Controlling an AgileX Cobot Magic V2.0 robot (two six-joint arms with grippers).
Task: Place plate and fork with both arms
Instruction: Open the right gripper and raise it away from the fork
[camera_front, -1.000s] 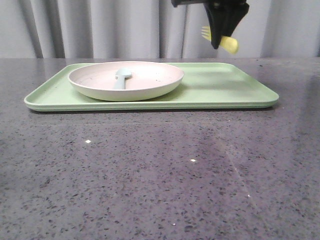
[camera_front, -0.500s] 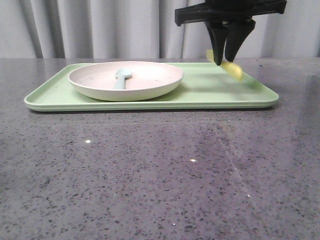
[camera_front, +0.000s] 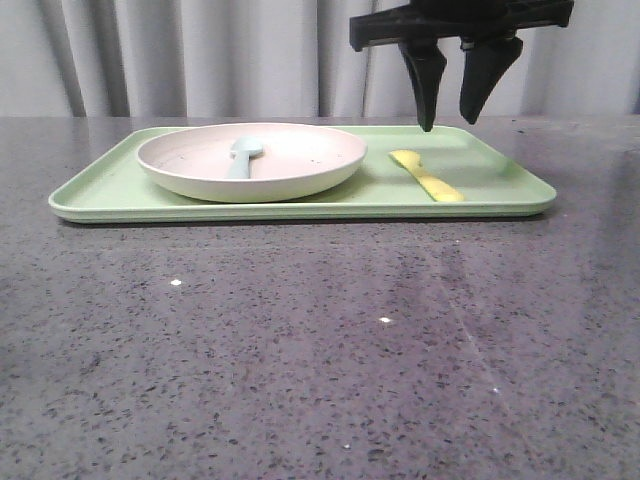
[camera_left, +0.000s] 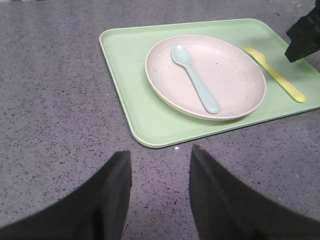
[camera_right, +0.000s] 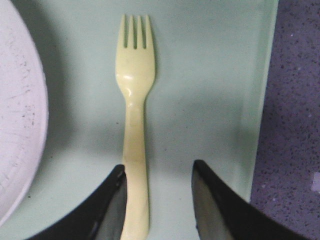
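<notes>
The cream-white plate (camera_front: 252, 160) lies on the left half of the light green tray (camera_front: 500, 195), with a pale blue spoon (camera_front: 243, 155) in it. The yellow fork (camera_front: 426, 175) lies flat on the tray to the right of the plate; it also shows in the right wrist view (camera_right: 135, 115) and the left wrist view (camera_left: 275, 75). My right gripper (camera_front: 455, 115) is open and empty, hanging just above the fork; in its wrist view (camera_right: 157, 170) the fork's handle lies beside one finger. My left gripper (camera_left: 160, 155) is open and empty over the bare table, near the tray's edge.
The tray (camera_left: 125, 105) sits on a dark grey speckled table (camera_front: 300, 350). A grey curtain (camera_front: 200, 55) hangs behind. The plate (camera_left: 205, 75) and the spoon (camera_left: 195, 77) show in the left wrist view, and the plate's edge (camera_right: 20, 125) shows in the right wrist view.
My right gripper came down over the tray with the fork, opened and let it go. The fork now lies flat on the tray. The plate and spoon have not moved.
</notes>
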